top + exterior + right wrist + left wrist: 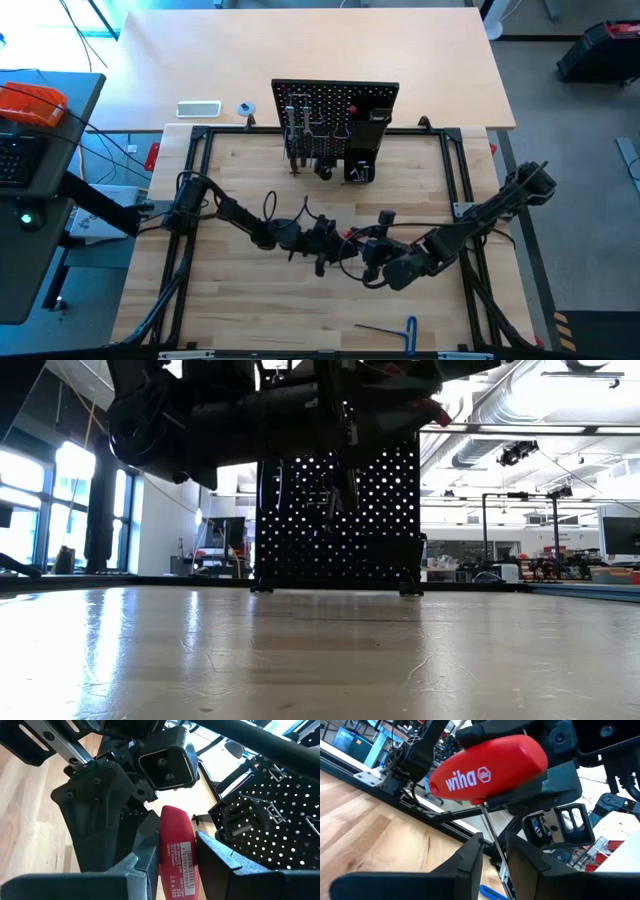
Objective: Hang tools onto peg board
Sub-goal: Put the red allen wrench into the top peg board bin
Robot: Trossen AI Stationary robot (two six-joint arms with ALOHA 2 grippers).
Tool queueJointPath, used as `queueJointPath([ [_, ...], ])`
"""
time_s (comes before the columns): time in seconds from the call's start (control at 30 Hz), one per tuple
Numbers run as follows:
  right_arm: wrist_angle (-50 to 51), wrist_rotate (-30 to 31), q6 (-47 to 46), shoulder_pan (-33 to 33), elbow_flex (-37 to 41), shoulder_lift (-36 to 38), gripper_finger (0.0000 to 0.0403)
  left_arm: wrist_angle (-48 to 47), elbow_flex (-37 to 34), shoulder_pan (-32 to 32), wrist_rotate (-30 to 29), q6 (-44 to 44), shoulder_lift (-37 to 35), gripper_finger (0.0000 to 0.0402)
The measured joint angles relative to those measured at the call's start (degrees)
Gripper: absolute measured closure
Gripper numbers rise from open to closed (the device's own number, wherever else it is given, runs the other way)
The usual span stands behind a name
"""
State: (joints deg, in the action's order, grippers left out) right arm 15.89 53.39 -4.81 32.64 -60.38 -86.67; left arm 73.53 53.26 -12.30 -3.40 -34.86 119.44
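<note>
The red-handled screwdriver (485,770) is held above the middle of the table by my right gripper (175,870), which is shut on its handle. Its thin metal shaft (494,840) runs down from under the handle and passes between the fingers of my left gripper (495,852). Those fingers stand close on either side of the shaft, with a narrow gap showing. In the high view the two grippers (322,243) (372,252) meet in front of the peg board (335,120), which stands upright at the far side with several tools (300,135) hanging on it. My right gripper pinches the screwdriver's red handle (174,845) between its two fingers, one on each side. The handle lies along the fingers, its labelled part nearest the wrist and its rounded end (172,815) past the fingertips. The screwdriver is lifted clear of the table.
A blue-handled hex key (395,327) lies on the table near the front edge. A black box-shaped holder (365,140) sits on the peg board's right part. A black frame (200,180) borders the wooden table top. Bare wood lies between the arms and the peg board.
</note>
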Motion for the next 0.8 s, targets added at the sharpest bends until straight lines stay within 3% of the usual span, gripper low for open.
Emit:
queueJointPath([
  [0.33, 3.9, 1.1, -2.4, 0.0, 0.0, 0.0, 0.0305, -2.0, 0.0, 0.5, -0.3, 3.3, 0.0, 0.0394],
  [0.8, 4.3, 0.3, -4.2, 1.2, 0.0, 0.0, 0.0304, -3.5, -0.1, 1.1, 3.9, 9.8, 0.1, 0.04],
])
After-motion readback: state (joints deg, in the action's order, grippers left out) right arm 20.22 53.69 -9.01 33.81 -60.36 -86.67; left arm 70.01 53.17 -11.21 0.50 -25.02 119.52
